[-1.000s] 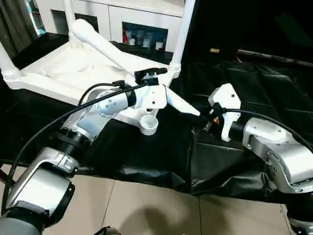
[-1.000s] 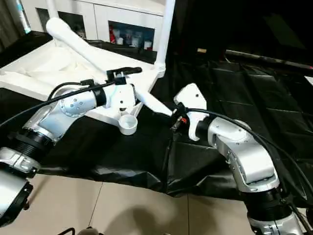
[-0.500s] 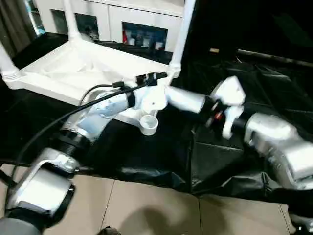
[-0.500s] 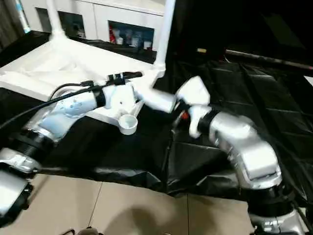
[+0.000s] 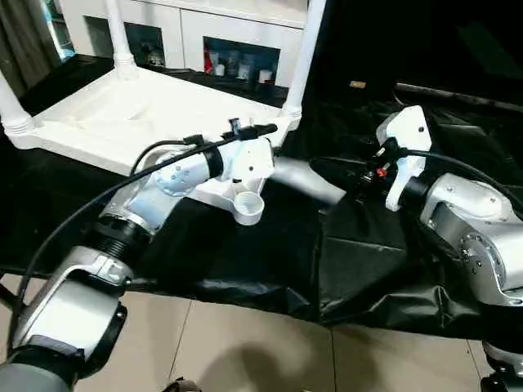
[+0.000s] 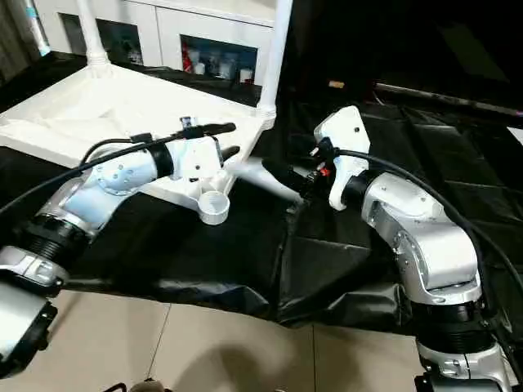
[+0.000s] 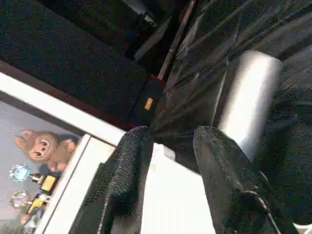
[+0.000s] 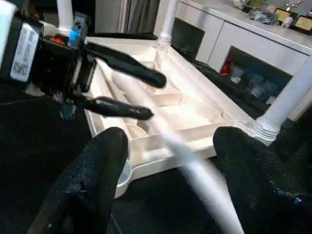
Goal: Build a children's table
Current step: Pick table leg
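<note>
Socket (image 5: 248, 207) empty; leg (image 5: 306, 180) held by neither gripper.

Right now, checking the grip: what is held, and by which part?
Nothing: the loose leg is in neither tool's grip; the right tool stands open around it.

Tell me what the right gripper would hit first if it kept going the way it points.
Probably the loose table leg, lying between the right gripper's open jaws; beyond it, the tabletop. Depth is unclear.
</note>
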Motion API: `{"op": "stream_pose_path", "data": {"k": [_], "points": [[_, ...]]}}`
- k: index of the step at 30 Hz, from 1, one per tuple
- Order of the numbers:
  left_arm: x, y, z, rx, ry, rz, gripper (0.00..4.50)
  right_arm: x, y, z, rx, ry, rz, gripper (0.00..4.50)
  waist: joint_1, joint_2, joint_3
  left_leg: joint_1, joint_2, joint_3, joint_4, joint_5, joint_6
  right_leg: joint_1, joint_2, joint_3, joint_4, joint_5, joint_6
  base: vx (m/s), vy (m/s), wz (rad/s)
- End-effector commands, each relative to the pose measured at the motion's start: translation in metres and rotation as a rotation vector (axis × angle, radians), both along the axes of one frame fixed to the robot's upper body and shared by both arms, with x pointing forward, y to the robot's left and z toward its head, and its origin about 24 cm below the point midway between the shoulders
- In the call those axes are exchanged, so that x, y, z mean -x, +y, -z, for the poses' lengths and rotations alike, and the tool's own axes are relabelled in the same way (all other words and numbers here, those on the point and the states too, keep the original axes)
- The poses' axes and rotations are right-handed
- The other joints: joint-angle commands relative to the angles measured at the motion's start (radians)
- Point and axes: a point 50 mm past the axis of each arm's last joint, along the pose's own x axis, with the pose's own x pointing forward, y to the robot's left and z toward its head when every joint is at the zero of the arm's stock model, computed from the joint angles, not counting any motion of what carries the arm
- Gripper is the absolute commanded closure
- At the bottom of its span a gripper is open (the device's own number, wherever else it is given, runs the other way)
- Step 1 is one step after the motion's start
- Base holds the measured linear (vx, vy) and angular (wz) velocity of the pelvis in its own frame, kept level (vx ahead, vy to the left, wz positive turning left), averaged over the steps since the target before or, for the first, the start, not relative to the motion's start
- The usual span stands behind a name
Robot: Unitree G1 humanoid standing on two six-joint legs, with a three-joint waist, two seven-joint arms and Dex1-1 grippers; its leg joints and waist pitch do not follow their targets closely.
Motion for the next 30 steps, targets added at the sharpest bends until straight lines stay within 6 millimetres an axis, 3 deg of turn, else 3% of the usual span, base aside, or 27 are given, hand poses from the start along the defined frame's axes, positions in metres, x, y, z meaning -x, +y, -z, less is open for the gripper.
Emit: {"op": "stream_pose_path", "data": {"k": [1,2,3,4,9,11,13,15,17,18,19,20,21,22,24,27,28,30], "points": [[0.001,-0.006,0.001,0.008,0.025,0.024,3.17,-0.002,-0.008,0.002,-0.003,0.0,0.042,0.9,0.004,0.009,-0.071,0.004,0.016,0.007,-0.058,-0.087,-0.016,0.068,-0.073,0.052,-0.06,-0.051,-0.138,0.0,0.0,0.0],[0.001,-0.006,0.003,0.01,0.034,0.022,3.33,-0.003,-0.011,0.004,0.002,0.006,0.07,0.75,0.006,0.016,-0.071,0.004,0.016,0.006,-0.058,-0.091,-0.018,0.068,-0.074,0.052,-0.06,-0.055,-0.14,0.0,0.0,0.0],[0.001,-0.006,0.003,0.01,0.034,0.022,3.33,-0.003,-0.011,0.004,0.002,0.006,0.07,0.75,0.005,0.014,-0.071,0.004,0.016,0.006,-0.058,-0.092,-0.019,0.068,-0.073,0.052,-0.061,-0.055,-0.139,0.0,0.0,0.0],[0.002,-0.003,0.006,0.031,0.059,0.007,3.51,-0.004,-0.014,0.007,-0.001,0.015,0.106,0.57,0.005,0.02,-0.071,0.004,0.016,0.005,-0.059,-0.101,-0.025,0.069,-0.073,0.052,-0.061,-0.06,-0.139,0.0,0.0,0.0],[0.0,0.01,0.013,0.115,0.11,-0.08,3.89,-0.005,-0.018,0.022,-0.006,0.065,0.164,0.18,0.002,0.009,-0.069,0.003,0.015,0.006,-0.06,-0.118,-0.028,0.07,-0.074,0.051,-0.064,-0.105,-0.132,0.0,0.0,0.0],[0.001,0.014,0.017,0.132,0.127,-0.103,4.02,-0.005,-0.019,0.028,-0.001,0.087,0.186,0.04,-0.001,0.01,-0.07,0.004,0.015,0.006,-0.06,-0.123,-0.025,0.068,-0.073,0.05,-0.068,-0.13,-0.129,0.0,0.0,0.0],[0.005,0.021,0.028,0.16,0.17,-0.157,4.15,-0.01,-0.024,0.041,-0.029,0.127,0.315,0.0,-0.004,0.003,-0.067,0.005,0.016,0.007,-0.062,-0.125,-0.022,0.064,-0.073,0.05,-0.072,-0.156,-0.123,0.0,0.0,0.0],[0.005,0.027,0.033,0.194,0.182,-0.215,4.15,-0.015,-0.026,0.045,-0.074,0.123,0.419,0.0,-0.007,0.012,-0.069,0.006,0.019,0.007,-0.063,-0.124,-0.032,0.059,-0.075,0.051,-0.069,-0.157,-0.127,0.0,0.0,0.0],[0.004,0.036,0.039,0.288,0.217,-0.318,4.15,-0.019,-0.028,0.054,-0.132,0.138,0.555,0.0,-0.008,0.013,-0.068,0.009,0.017,0.008,-0.064,-0.138,-0.039,0.056,-0.073,0.051,-0.072,-0.167,-0.127,0.0,0.0,0.0],[0.004,0.037,0.04,0.303,0.223,-0.332,3.99,-0.019,-0.029,0.055,-0.137,0.143,0.57,0.0,-0.008,0.024,-0.067,0.01,0.017,0.006,-0.065,-0.138,-0.047,0.056,-0.074,0.052,-0.07,-0.164,-0.129,0.0,0.0,0.0],[0.003,0.041,0.041,0.392,0.247,-0.387,3.89,-0.017,-0.028,0.068,-0.107,0.164,0.634,0.0,-0.008,0.015,-0.069,0.011,0.015,0.007,-0.064,-0.148,-0.047,0.058,-0.07,0.05,-0.072,-0.158,-0.132,0.0,0.0,0.0],[0.003,0.041,0.041,0.392,0.247,-0.387,3.81,-0.017,-0.028,0.068,-0.107,0.164,0.634,0.0,-0.007,0.018,-0.069,0.011,0.017,0.008,-0.064,-0.14,-0.049,0.057,-0.071,0.052,-0.068,-0.14,-0.137,0.0,0.0,0.0],[0.003,0.044,0.042,0.537,0.286,-0.451,3.81,-0.015,-0.025,0.079,-0.061,0.186,0.653,0.0,-0.007,0.019,-0.068,0.009,0.015,0.007,-0.065,-0.14,-0.045,0.059,-0.069,0.051,-0.07,-0.13,-0.136,0.0,0.0,0.0],[0.004,0.049,0.046,0.735,0.351,-0.538,3.61,-0.01,-0.021,0.093,0.0,0.21,0.673,0.0,-0.008,0.027,-0.067,0.005,0.014,0.009,-0.062,-0.133,-0.055,0.061,-0.07,0.052,-0.064,-0.095,-0.158,0.0,0.0,0.0],[0.006,0.051,0.051,0.821,0.384,-0.572,3.4,-0.007,-0.018,0.101,0.026,0.227,0.679,0.0,-0.009,0.018,-0.067,0.002,0.011,0.01,-0.061,-0.149,-0.041,0.065,-0.07,0.051,-0.072,-0.102,-0.168,0.0,0.0,0.0],[0.012,0.046,0.056,0.803,0.391,-0.543,3.33,-0.003,-0.013,0.108,0.016,0.254,0.688,0.0,-0.012,0.016,-0.065,0.002,0.011,0.008,-0.065,-0.169,-0.021,0.063,-0.068,0.05,-0.082,-0.168,-0.119,0.0,0.0,0.0],[0.011,0.042,0.053,0.729,0.378,-0.496,3.21,-0.006,-0.01,0.106,0.0,0.235,0.674,0.0,-0.015,0.024,-0.064,0.004,0.011,0.007,-0.068,-0.186,-0.022,0.06,-0.066,0.051,-0.088,-0.199,-0.096,0.0,0.0,0.0],[0.011,0.042,0.053,0.729,0.378,-0.496,2.99,-0.006,-0.01,0.106,0.0,0.235,0.674,0.0,-0.018,0.024,-0.063,0.006,0.013,0.005,-0.07,-0.199,-0.028,0.058,-0.066,0.051,-0.088,-0.223,-0.079,0.0,0.0,0.0]]}}
